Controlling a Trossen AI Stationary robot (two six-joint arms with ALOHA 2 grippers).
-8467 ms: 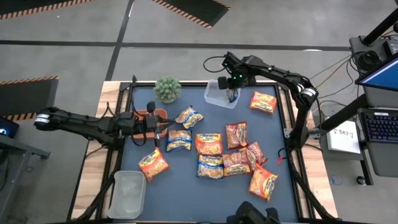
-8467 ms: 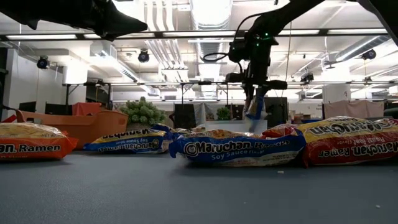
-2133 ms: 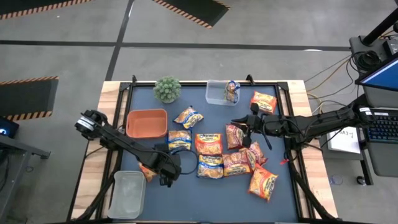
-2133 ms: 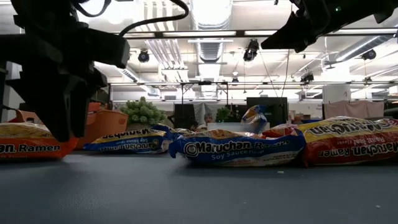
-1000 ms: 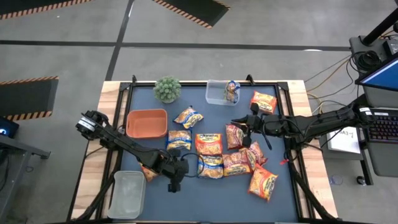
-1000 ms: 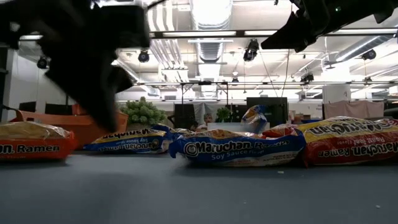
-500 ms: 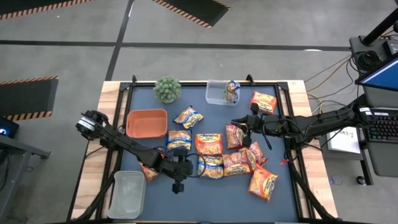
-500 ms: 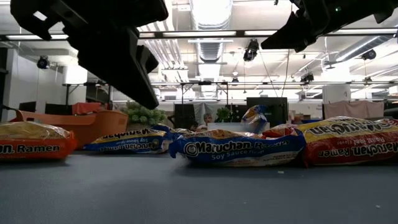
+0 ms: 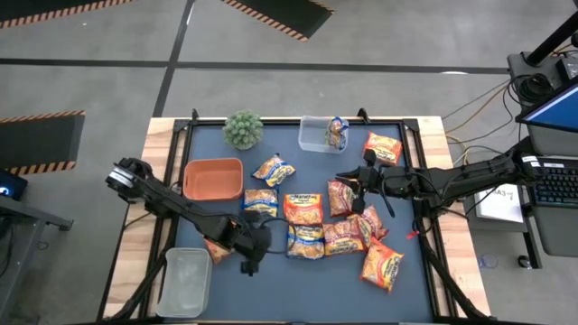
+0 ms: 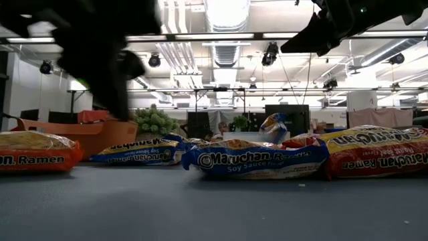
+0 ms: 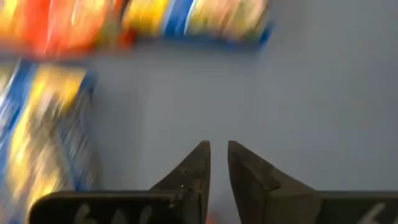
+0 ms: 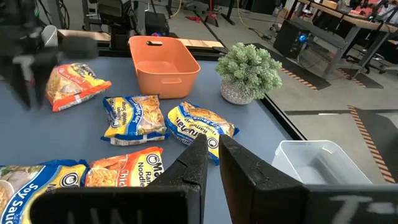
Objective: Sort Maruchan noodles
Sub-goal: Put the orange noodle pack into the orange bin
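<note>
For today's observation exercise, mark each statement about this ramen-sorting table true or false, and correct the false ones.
1. The orange tray holds several packets. False: it is empty.
2. A blue-and-yellow packet stands in the clear tub at the far edge. True.
3. The left gripper carries a packet. False: it is over bare mat with nothing between its fingers.
4. A small green plant stands beside the orange tray's far side. True.
5. The right gripper is over the second clear tub. False: it is near the central pile of packets.

Blue-yellow noodles (image 9: 305,242) — orange tray (image 9: 212,179)
</note>
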